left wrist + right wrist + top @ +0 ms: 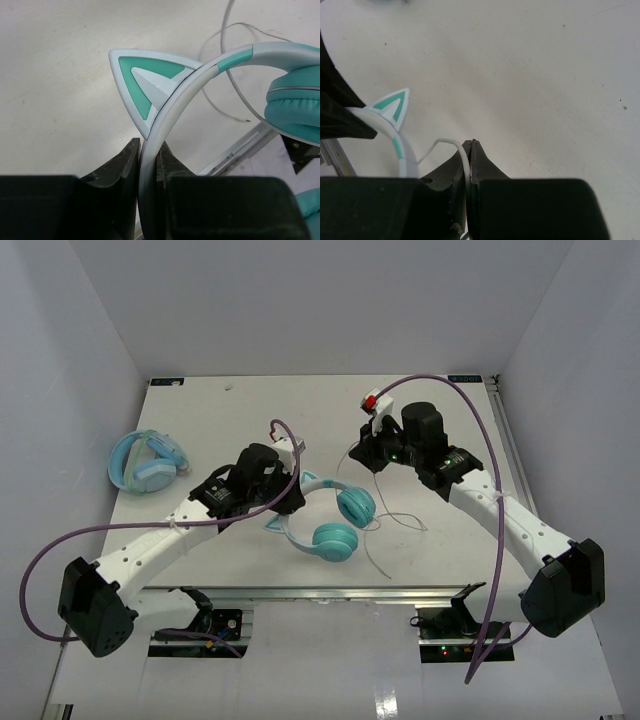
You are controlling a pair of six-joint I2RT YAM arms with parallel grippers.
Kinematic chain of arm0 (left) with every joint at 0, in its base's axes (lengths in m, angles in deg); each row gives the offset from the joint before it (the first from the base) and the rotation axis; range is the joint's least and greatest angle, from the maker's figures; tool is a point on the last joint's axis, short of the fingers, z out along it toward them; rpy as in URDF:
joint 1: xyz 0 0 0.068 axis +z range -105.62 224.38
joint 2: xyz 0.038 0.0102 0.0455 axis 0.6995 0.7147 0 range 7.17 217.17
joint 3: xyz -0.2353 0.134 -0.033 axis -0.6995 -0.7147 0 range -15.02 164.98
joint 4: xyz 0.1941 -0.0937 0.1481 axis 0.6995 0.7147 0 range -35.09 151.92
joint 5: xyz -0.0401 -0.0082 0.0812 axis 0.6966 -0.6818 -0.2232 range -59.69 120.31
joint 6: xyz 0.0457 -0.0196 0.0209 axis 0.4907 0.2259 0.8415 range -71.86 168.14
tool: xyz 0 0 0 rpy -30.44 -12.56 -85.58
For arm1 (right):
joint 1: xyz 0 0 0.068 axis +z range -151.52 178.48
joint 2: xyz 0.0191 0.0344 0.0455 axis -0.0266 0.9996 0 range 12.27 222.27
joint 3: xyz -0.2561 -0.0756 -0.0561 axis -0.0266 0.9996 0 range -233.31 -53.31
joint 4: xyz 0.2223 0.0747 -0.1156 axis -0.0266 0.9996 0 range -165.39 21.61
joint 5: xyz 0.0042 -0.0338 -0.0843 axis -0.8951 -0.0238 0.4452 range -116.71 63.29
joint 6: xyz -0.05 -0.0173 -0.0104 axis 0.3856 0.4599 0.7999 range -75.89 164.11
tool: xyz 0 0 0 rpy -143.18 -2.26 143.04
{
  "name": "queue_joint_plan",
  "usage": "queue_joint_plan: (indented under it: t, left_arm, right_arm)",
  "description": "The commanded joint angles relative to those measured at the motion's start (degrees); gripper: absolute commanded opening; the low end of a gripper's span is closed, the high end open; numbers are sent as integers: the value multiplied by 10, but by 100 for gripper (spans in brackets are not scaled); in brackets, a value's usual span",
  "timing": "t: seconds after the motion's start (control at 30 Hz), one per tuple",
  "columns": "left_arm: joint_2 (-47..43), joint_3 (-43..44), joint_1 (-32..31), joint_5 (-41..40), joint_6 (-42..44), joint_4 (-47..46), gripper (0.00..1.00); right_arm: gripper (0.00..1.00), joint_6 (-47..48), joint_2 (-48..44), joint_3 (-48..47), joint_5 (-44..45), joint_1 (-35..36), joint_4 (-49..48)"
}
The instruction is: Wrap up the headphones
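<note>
the teal headphones (335, 540) sit mid-bench (230, 410), cups round and padded. left end effector (148, 152) clamps the smooth pale headband (190, 75) below a pointed cat ear (142, 80); right end effector (470, 150) pinches the thin white cable (447, 141).

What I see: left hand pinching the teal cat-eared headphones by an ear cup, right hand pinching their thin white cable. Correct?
Wrong spot: the left wrist view shows the left hand pinching the teal cat-eared headphones' pale headband. The right hand does pinch the thin white cable.
</note>
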Motion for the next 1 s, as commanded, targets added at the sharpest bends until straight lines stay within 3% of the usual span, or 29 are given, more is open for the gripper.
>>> queue_joint_plan:
  t: [0.0,0.47,0.67,0.83,0.97]
  left_arm:
    - [17,43,-7,-98,-2,16,0]
    - [102,68,-14,-359,-73,57,0]
    - [95,65,-14,-408,-112,62,0]
    - [72,71,-14,-437,-142,62,0]
    - [66,79,-14,-458,-159,68,0]
  right_arm:
    - [8,14,-17,-34,-19,17,52]
    - [8,-17,-4,-9,-89,93,34]
    - [10,-59,-25,68,-160,106,-53]
    - [21,-83,-31,113,-150,132,-100]
    - [23,-96,-32,130,-142,150,-124]
